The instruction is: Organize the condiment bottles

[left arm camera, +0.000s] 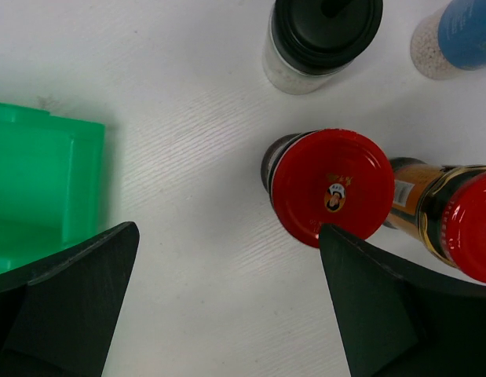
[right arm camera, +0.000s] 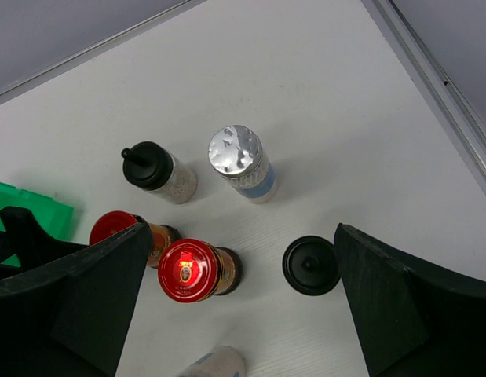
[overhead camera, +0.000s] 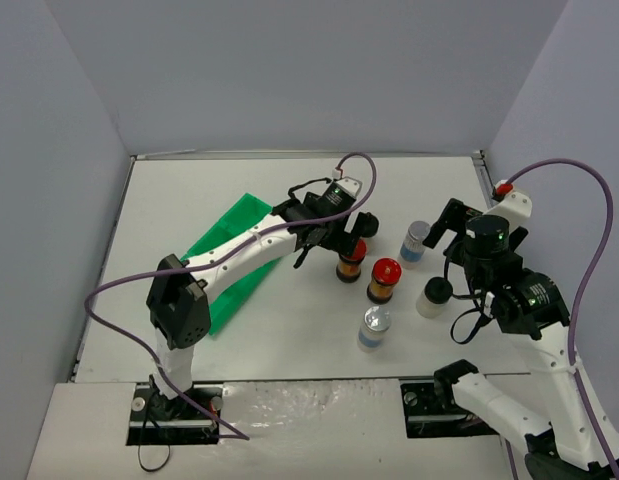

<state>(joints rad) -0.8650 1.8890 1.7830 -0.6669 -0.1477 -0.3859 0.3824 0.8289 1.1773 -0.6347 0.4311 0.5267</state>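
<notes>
The six jars stand in a loose cluster right of the middle of the white worktop, all upright. The left arm reaches across from the near-left corner, and the left gripper is spread wide, grasping nothing. It hovers over a small red-capped jar with dark amber contents, whose cap shows between the black fingers, close against the one on the right of the wrist view. Just beside it towards the near edge is a second red-capped jar. Towards the far edge stands a black-capped jar with a pale speckled body, and to its right a silver-capped clear jar with a blue label. A second black-capped jar sits nearer the right edge, and a second silver-capped jar is closest to the near edge. The right gripper hangs above the right side of the cluster, its fingers parted and empty. The green plastic tray lies slantwise left of the middle, apart from every jar.
</notes>
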